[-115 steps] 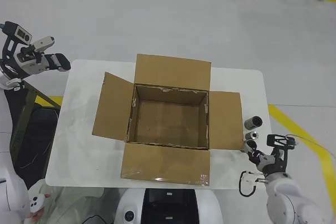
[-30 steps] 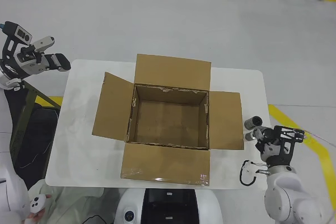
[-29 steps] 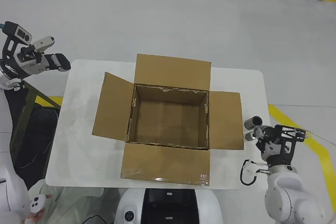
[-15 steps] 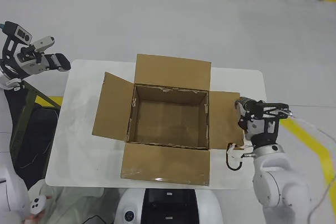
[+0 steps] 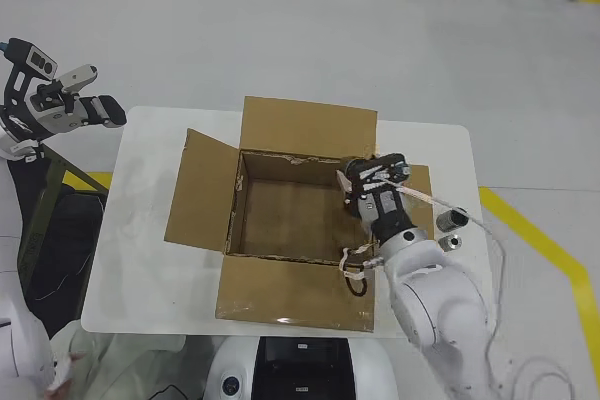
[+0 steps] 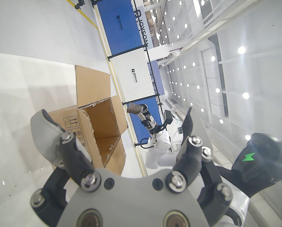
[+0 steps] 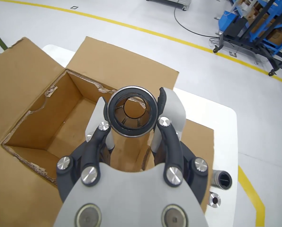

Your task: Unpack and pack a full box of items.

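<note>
One open box; three cylinders, one cylinder in right hand.

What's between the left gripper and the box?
Only bare white table, in the top view; the open left gripper sits off its corner, clear of the box.

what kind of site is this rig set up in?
Looks like a factory or industrial test floor: yellow painted floor lines, blue plastic bins on a black wheeled rack, blue perforated partition panels under a high ceiling.
</note>
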`<action>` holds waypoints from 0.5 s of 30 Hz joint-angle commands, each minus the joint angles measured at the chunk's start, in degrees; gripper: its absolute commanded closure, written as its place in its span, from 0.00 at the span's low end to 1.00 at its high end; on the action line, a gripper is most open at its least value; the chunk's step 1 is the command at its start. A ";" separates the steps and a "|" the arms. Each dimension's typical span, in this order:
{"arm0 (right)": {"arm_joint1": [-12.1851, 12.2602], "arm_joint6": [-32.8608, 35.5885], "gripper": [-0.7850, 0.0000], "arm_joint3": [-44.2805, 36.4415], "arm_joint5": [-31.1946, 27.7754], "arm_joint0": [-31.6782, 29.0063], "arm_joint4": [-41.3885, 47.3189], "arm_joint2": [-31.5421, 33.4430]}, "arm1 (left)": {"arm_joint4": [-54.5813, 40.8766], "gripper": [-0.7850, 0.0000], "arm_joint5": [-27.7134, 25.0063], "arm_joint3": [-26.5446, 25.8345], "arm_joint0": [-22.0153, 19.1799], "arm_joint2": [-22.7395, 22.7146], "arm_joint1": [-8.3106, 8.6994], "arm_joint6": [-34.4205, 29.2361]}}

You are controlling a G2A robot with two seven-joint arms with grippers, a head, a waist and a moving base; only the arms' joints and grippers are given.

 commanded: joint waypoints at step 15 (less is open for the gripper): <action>-5.23 3.27 1.00 25.48 2.54 18.28 9.66 -12.04 | 0.00 0.00 0.00 0.00 0.00 0.00 0.00 0.00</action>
